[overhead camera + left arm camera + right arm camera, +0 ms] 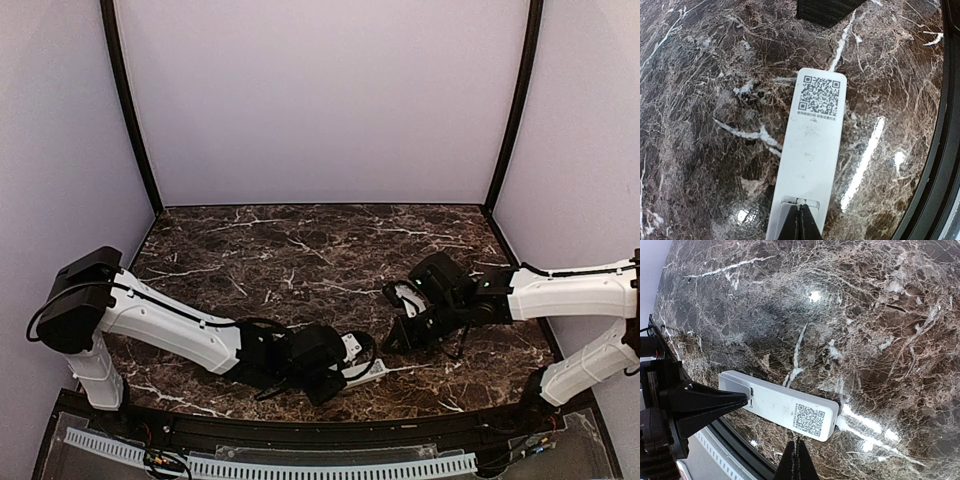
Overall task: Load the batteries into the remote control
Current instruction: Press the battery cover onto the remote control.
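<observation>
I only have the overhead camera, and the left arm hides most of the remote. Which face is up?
Observer: The back. The left wrist view shows the remote with its QR label facing up.
Operator: What is that arm doing?
Observer: The left fingers are shut, tips at the battery cover seam.
Operator: And the other arm?
Observer: The right fingers are shut too, tips by the remote's label end.

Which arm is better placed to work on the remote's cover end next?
Left. Its shut gripper is at the cover end of the remote; the right gripper hovers by the label end.
</observation>
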